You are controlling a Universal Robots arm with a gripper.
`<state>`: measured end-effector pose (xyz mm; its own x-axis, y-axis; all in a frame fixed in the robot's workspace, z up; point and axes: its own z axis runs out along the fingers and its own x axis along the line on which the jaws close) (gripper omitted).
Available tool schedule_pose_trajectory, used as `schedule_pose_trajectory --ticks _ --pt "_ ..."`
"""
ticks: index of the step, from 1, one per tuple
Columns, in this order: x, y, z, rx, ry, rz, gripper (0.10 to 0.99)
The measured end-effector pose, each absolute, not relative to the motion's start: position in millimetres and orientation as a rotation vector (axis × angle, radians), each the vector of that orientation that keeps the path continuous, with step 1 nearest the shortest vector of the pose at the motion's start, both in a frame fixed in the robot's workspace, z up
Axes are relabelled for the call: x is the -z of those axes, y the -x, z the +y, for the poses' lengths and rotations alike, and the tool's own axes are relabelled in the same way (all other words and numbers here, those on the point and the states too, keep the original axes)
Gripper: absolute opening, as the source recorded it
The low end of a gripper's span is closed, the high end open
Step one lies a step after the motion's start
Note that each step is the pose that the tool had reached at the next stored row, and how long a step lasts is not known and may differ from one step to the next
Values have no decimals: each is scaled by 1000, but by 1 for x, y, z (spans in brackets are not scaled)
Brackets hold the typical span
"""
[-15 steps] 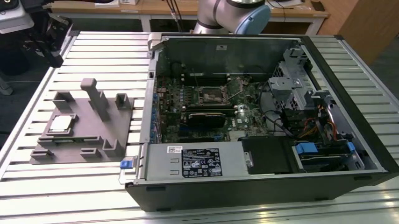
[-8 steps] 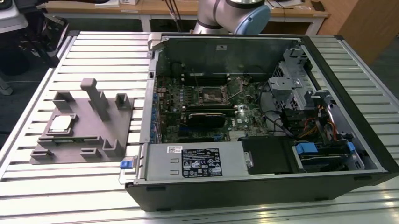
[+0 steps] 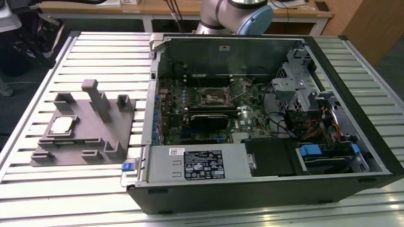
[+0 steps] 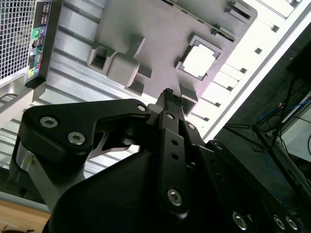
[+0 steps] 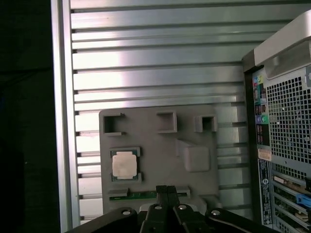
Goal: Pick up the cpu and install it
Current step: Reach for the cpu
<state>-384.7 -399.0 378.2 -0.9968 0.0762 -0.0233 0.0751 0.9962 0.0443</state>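
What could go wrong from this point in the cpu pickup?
1. The cpu lies flat in a recess of the grey fixture. The shut hand, which is apart from it, may find little edge to grip, so the chip could slip or get scraped.
2. Upright tabs stand close beside the chip and might be clipped.
3. The socket sits deep inside the open case, so the chip could seat misaligned there.

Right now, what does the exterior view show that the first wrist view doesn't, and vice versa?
Exterior view adds: the open case's inside, with the motherboard and power supply, plus the arm behind the case. First wrist view adds: the case's rear port panel and the gripper, shut and holding nothing. Both share: the cpu seated in the grey fixture on the slatted table.
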Motion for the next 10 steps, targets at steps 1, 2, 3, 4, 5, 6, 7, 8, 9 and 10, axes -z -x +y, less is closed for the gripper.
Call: schedule_pose_trajectory --ticks 1,2,3,4,5,6,7,8,9,10 --pt "-378 386 -399 -68 -118 3114 106" --pt "-378 387 -399 -68 -118 3114 106" --pt "-378 388 -399 -68 -118 3114 106" --pt "-378 389 -399 -68 -118 3114 106" --pt "-378 390 -399 -68 -118 3114 106" --pt "-378 391 -399 -68 -118 3114 106" --pt "-378 392 -399 -68 -118 3114 106" --pt "-378 393 -399 -68 -118 3114 106" --pt "-378 395 -399 -68 -118 3114 106" --pt "-378 396 -399 -68 -118 3114 106"
